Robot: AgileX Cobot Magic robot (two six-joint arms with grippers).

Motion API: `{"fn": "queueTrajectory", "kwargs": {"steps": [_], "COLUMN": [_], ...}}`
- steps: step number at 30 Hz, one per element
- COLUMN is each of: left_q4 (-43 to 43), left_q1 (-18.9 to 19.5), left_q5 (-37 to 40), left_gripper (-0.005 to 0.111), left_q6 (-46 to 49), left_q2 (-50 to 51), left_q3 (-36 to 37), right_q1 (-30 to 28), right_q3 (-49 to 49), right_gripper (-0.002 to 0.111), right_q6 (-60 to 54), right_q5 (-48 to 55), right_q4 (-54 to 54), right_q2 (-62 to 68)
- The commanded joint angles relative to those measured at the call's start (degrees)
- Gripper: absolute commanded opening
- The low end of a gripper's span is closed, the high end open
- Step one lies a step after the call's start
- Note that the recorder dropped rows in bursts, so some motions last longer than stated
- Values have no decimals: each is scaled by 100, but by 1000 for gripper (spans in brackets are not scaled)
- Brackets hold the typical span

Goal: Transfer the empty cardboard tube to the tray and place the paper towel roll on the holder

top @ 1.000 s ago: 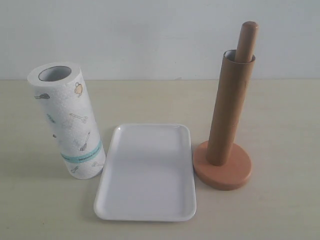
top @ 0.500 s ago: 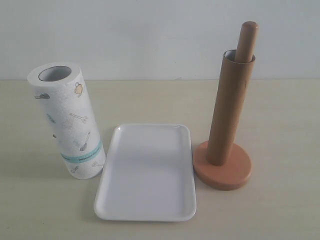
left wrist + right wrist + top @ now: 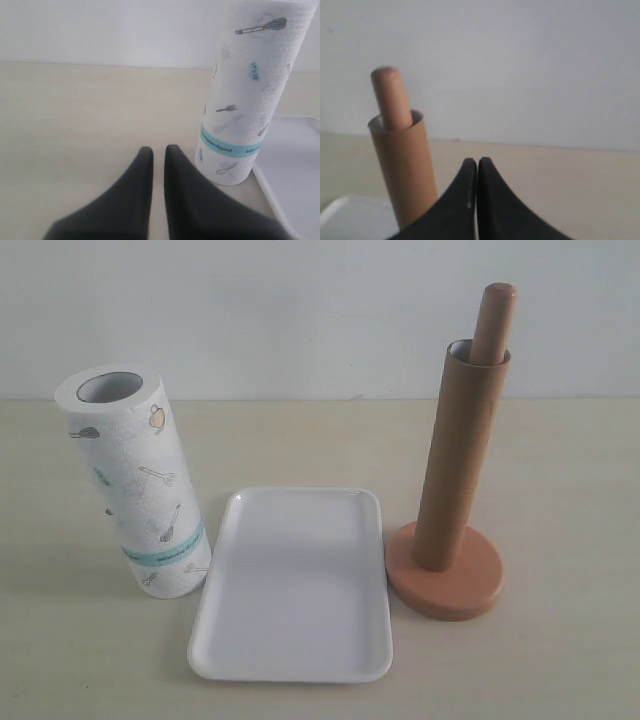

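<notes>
The paper towel roll (image 3: pixel 135 480) stands upright on the table, left of the white tray (image 3: pixel 292 585). On the right, the empty cardboard tube (image 3: pixel 458 460) is sleeved over the post of the wooden holder (image 3: pixel 445 575); the post's rounded top (image 3: pixel 495 315) pokes out above it. No gripper shows in the exterior view. In the left wrist view my left gripper (image 3: pixel 158 150) is shut and empty, low over the table beside the towel roll (image 3: pixel 247 90). In the right wrist view my right gripper (image 3: pixel 477 162) is shut and empty, apart from the tube (image 3: pixel 405 170).
A pale wall runs behind the beige table (image 3: pixel 560 470). The tray's rim (image 3: pixel 292 165) shows beside the roll in the left wrist view, and its corner (image 3: pixel 350 215) shows by the tube in the right wrist view.
</notes>
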Motion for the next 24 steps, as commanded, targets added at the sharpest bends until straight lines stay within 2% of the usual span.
{"fn": "queueTrajectory", "kwargs": {"steps": [1, 5, 10, 14, 18, 19, 21, 24], "left_q4": [0, 0, 0, 0, 0, 0, 0, 0], "left_q1": [16, 16, 16, 16, 16, 16, 16, 16], "left_q5": [7, 7, 7, 7, 7, 7, 7, 7], "left_gripper": [8, 8, 8, 8, 8, 8, 8, 8], "left_q6": [-34, -34, -34, -34, -34, -34, -34, -34], "left_q2": [-19, -19, -19, -19, -19, -19, -19, -19], "left_q3": [22, 22, 22, 22, 22, 22, 22, 22], "right_q1": [569, 1033, 1207, 1207, 1207, 1207, 1207, 1207], "right_q3": [177, 716, 1482, 1554, 1386, 1349, 1279, 1216], "right_gripper": [0, 0, 0, 0, 3, 7, 23, 60], "right_q6": [-30, -30, -30, -30, -18, -18, -18, -18], "right_q5": [-627, -2218, -4094, -4378, -4287, -4274, -4205, -4014], "right_q4": [-437, -997, -616, 278, 424, 395, 282, 244], "right_q2": [945, 1811, 2555, 2935, 3004, 3004, 3004, 3004]}}
